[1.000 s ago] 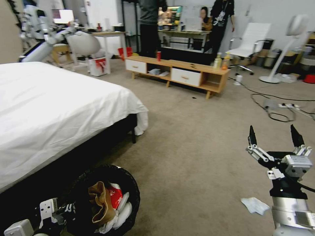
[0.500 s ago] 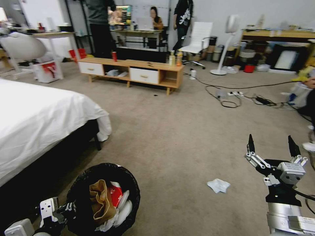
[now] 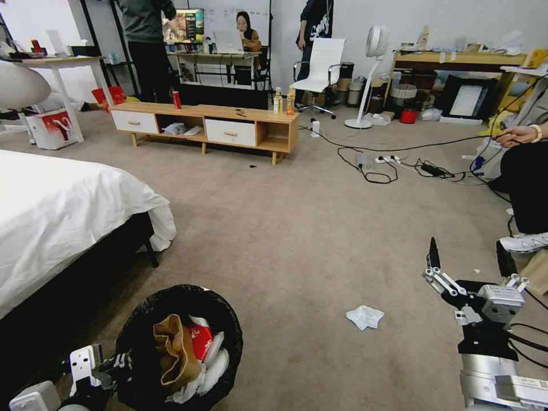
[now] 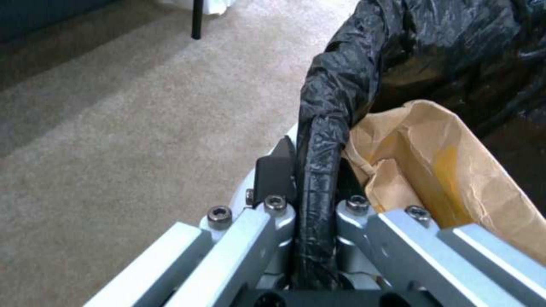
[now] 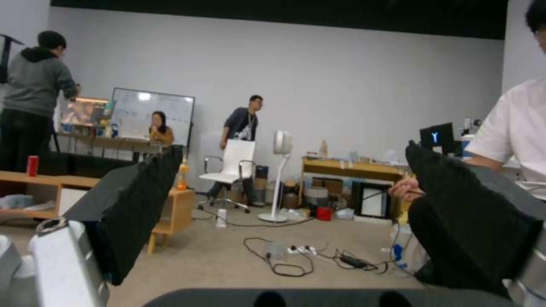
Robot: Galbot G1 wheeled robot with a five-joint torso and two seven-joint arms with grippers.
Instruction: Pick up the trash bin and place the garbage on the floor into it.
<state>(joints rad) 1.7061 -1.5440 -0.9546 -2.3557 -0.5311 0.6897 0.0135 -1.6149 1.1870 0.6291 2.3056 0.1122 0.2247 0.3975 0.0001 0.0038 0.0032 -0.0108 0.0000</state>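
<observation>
Nearer the right gripper [image 3: 467, 260], a white tissue [image 3: 365, 317].

Glossy crinkled black plastic lines the trash bin [image 3: 140, 319]; inside it, creased matt brown paper [image 3: 174, 351]; beside it, rough beige carpet [image 3: 297, 228].

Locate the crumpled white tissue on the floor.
In the head view, the tissue lies on the carpet between the trash bin and the open right gripper, nearer the gripper.

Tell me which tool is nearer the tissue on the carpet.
Right. The right tool, open, hovers just beyond the tissue to its right; the left tool is farther off, clamped on the bin rim.
</observation>
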